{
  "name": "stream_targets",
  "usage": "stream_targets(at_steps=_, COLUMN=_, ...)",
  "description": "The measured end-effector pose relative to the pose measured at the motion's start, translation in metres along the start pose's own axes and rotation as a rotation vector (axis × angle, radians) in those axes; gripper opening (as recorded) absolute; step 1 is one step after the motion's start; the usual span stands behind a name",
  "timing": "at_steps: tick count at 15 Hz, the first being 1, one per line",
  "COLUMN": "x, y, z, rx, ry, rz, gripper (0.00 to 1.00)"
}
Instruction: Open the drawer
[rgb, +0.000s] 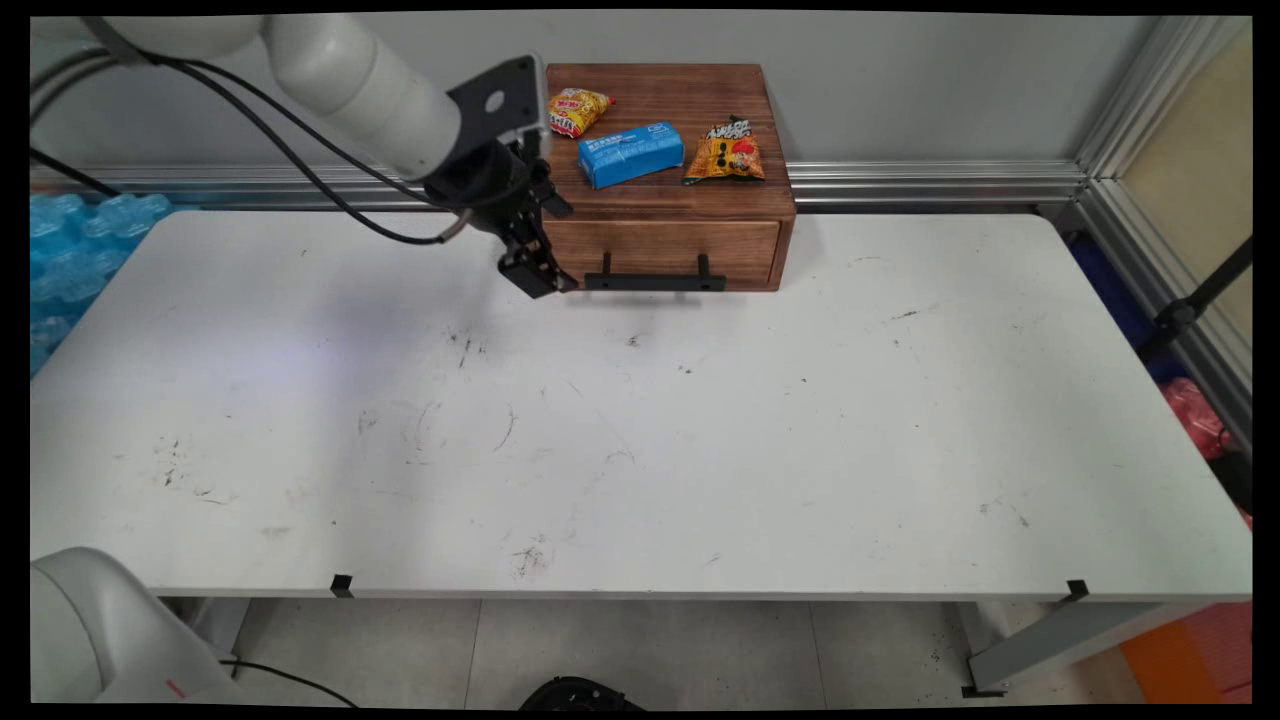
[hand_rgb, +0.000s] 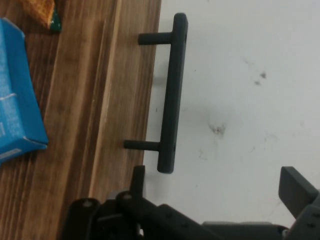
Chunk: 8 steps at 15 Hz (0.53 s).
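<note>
Hand view shows my gripper (hand_rgb: 210, 195) spread open and empty beside the drawer handle (hand_rgb: 170, 95), whose bar stands clear of the wooden box (rgb: 668, 160) on two posts

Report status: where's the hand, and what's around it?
Hand open, beside drawer handle, left end. Blue box, two snack bags on wooden box.

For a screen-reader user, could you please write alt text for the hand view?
The open gripper hovers just off one end of a black drawer handle on a wooden box, over a white table. A blue carton lies on the box's top.
</note>
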Motion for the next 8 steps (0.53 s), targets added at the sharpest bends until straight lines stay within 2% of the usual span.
stream_targets(at_steps=8, x=-0.005, y=-0.007, z=0.059, rx=0.011, ry=-0.023, rz=-0.024, gripper=1.0)
